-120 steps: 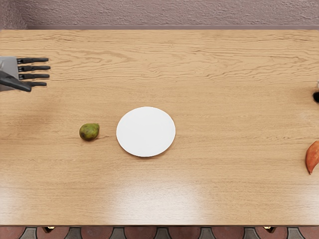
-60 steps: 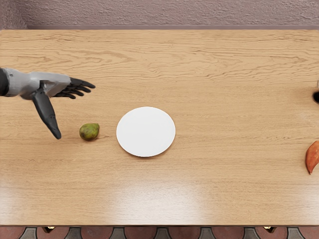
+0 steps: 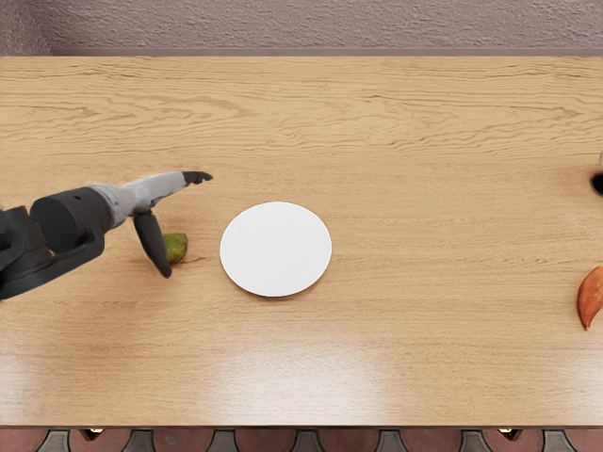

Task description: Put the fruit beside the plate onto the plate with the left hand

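The green fruit (image 3: 177,247) is lying on the surface (image 3: 396,132) just beside the left rim of the white plate (image 3: 275,250), a narrow strip of wood apart from it. It is not yet on the plate. The plate is sitting near the middle of the surface and carrying nothing.

The left hand (image 3: 141,200) is hanging over the fruit, with its arm entering from the left edge. The fingers (image 3: 193,177) are stretched out straight and close together, pointing away toward the far right. The thumb (image 3: 153,247) is splayed downward on the fruit's left side. The hand is holding nothing.

Risks, as judged from this posture:
- The fingers are lying flat and pointing beyond the fruit instead of cupping it. If they close from here, they may pinch the fruit's edge only and let it slip.
- The thumb is standing at the fruit's left flank. A push from it could roll the rounded fruit toward the plate rim or under the palm before any grip forms.
- A low sweep toward the plate could nudge the plate itself, which looks light and unfixed.

Limits of the view:
- The thumb is covering the left part of the fruit, and whether it is touching the fruit cannot be told.
- The fruit's kind is uncertain, possibly a mango or a pear.
- An orange-red object (image 3: 591,297) and a small dark shape (image 3: 598,184) are both being cut off by the right edge, well apart from the plate, and neither can be identified.
- No right arm can be made out.
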`<action>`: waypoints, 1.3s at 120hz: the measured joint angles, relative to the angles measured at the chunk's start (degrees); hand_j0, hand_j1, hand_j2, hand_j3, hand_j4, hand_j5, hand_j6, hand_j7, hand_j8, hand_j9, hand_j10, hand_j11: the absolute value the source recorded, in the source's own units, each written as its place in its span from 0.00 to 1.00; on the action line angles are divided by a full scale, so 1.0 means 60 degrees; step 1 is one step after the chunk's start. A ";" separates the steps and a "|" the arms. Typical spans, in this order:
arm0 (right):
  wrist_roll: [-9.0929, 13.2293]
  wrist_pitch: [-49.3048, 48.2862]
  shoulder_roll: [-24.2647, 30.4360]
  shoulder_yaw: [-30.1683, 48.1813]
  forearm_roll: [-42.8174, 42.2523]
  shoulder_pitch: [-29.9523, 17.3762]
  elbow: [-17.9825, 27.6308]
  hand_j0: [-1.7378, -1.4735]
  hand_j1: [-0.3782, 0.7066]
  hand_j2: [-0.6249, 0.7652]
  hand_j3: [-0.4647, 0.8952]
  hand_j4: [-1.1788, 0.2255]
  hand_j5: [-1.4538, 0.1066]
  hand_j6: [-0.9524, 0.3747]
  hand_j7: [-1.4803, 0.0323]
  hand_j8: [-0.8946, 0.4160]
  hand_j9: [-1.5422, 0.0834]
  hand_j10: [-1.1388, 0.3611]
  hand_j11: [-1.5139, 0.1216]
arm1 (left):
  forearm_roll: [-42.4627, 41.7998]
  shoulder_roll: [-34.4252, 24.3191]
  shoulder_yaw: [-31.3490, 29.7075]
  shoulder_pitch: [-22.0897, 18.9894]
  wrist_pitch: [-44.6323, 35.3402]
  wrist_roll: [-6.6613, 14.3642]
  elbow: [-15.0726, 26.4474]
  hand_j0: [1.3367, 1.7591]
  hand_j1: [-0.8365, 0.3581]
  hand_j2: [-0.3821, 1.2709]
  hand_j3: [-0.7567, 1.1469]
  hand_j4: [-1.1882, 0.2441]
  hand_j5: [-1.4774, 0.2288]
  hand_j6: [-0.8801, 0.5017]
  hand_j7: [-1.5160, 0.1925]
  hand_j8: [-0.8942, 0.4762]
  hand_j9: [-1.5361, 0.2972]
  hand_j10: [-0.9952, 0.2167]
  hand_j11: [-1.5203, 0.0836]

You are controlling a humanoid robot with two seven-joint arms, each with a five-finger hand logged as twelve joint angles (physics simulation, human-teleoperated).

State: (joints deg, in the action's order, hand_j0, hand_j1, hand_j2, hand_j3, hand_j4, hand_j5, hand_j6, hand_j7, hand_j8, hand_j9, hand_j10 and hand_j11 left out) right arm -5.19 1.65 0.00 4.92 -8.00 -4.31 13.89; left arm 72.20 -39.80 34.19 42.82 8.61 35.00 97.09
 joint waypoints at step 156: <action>0.0000 -0.0003 0.0000 0.0000 0.0000 0.0000 0.0000 0.30 0.04 0.45 0.34 0.83 0.92 0.71 0.97 0.67 0.94 0.75 0.91 | 0.0079 0.0373 -0.0895 -0.0289 -0.2053 0.0000 -0.1291 0.76 0.52 0.31 0.40 0.50 0.51 0.30 0.53 0.31 0.50 0.43 0.57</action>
State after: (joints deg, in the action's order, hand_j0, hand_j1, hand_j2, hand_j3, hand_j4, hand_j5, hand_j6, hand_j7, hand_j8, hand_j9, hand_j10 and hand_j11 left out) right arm -5.19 1.63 0.00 4.92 -8.00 -4.31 13.89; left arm 72.67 -37.56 28.82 41.08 -3.71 35.00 89.34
